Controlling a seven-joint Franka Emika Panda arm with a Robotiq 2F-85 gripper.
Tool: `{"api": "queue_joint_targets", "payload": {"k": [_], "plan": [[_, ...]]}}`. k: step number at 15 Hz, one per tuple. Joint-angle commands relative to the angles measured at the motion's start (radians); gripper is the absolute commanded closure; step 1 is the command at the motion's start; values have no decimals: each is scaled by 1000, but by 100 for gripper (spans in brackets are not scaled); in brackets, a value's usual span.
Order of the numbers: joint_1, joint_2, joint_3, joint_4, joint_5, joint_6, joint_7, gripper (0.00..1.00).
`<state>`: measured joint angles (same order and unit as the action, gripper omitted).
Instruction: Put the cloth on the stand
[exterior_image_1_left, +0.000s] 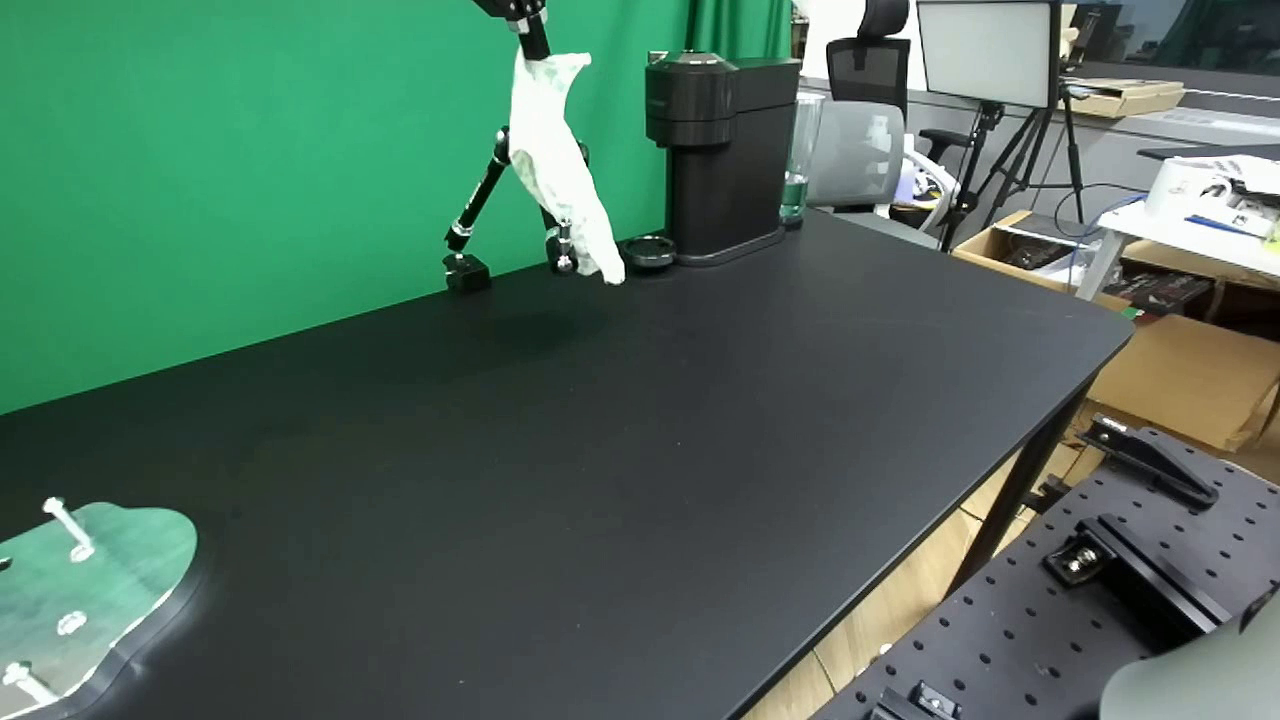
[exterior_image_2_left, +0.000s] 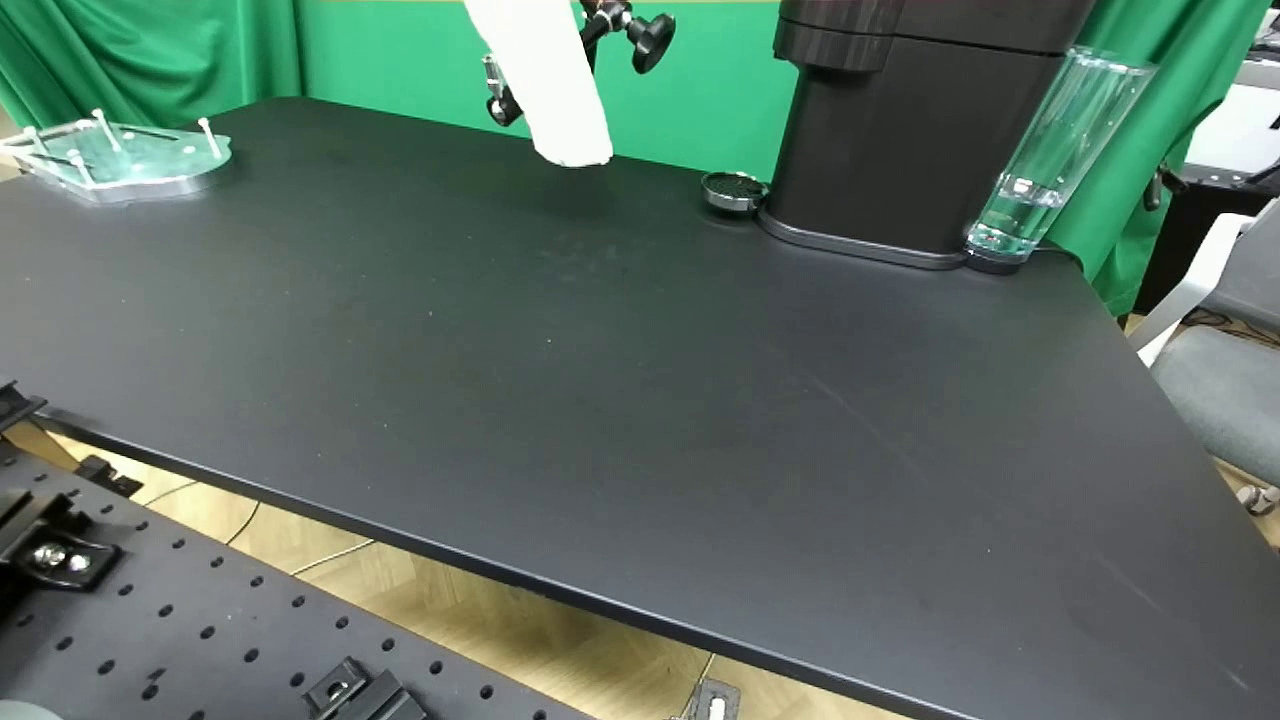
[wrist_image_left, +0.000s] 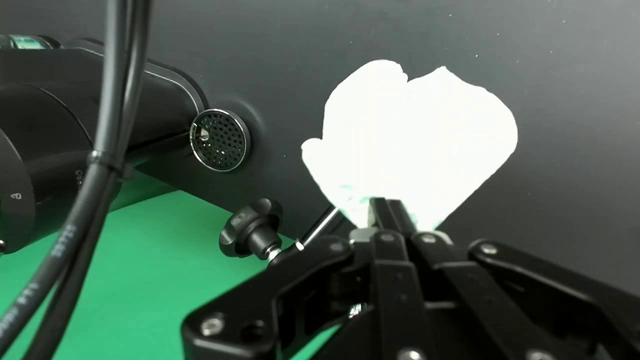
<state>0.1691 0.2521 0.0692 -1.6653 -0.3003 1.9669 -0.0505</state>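
White cloth (exterior_image_1_left: 560, 165), thin and creased, hangs at the upper centre of the frame in an exterior view, my jaws clenched on its top end and its lower tip seemingly clear of the black counter (exterior_image_1_left: 640, 440). It partly covers a black jointed metal support (exterior_image_1_left: 479, 197). At lower left lies a clear plastic plate with white pegs (exterior_image_1_left: 120, 590). I judge the carrying step to be in hand, the placing not yet done. Which of those two is the stand I cannot say; the next move calls for draping the cloth over whichever is meant, then loosening my grip.

In an exterior view, only the cloth's lower end shows, at top centre, left of the boxy black coffee machine (exterior_image_2_left: 900, 150); my jaws are out of frame, and I find no readable lettering.

In the wrist view my black fingertips (wrist_image_left: 382, 215) pinch the cloth just below centre. Pale print runs along the black cables (wrist_image_left: 111, 100) at left, and small pale marks sit on the coffee machine; I can read neither surely.
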Motion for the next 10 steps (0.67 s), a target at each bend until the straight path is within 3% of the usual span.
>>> {"api": "queue_joint_targets", "payload": {"k": [1, 10], "plan": [[10, 58, 3, 69, -29, -57, 48, 100], [28, 197, 0, 63, -22, -41, 96, 100]]}}
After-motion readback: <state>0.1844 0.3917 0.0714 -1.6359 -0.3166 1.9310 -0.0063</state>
